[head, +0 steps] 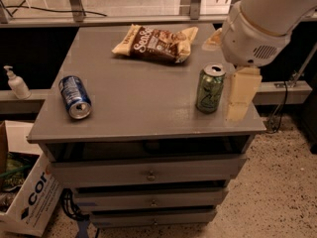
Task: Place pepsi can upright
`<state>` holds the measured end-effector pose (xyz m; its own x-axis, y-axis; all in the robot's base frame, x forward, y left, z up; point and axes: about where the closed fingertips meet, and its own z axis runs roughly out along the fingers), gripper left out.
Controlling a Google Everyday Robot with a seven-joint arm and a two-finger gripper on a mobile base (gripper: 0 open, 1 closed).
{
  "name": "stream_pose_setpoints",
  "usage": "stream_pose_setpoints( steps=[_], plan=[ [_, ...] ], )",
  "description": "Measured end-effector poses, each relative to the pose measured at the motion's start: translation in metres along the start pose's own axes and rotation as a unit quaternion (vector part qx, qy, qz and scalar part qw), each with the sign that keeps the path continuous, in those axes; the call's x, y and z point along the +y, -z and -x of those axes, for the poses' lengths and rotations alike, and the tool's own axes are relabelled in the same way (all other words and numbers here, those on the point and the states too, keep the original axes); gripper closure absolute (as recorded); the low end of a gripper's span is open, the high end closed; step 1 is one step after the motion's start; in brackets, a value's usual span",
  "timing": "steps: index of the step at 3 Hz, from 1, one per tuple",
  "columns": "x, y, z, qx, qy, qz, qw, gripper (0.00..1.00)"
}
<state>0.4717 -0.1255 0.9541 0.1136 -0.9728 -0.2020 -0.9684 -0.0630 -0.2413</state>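
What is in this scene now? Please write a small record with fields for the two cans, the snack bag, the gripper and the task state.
surface: grey cabinet top, with drawers below
pepsi can: blue aluminium pepsi can, on its side near the left edge, silver end towards the camera
green can: green drink can, upright, near the right front corner
snack bag: brown and cream snack bag, flat at the back
gripper: cream gripper, just right of the green can, far from the pepsi can
task state: pepsi can not yet upright

Blue pepsi can [75, 96]; green can [209, 89], cream tool [240, 99] just beside.
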Motion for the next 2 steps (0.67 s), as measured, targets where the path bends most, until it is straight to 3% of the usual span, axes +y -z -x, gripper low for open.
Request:
stream_pose_setpoints(
  steps=[1,2],
  plan=[
    [-0.003,-0.02,0.039,-0.018,0.061,0.017,0.9978,0.0],
    [-0.003,-0.037,0.083,-0.041,0.126,0.028,0.9909,0.0]
  ],
)
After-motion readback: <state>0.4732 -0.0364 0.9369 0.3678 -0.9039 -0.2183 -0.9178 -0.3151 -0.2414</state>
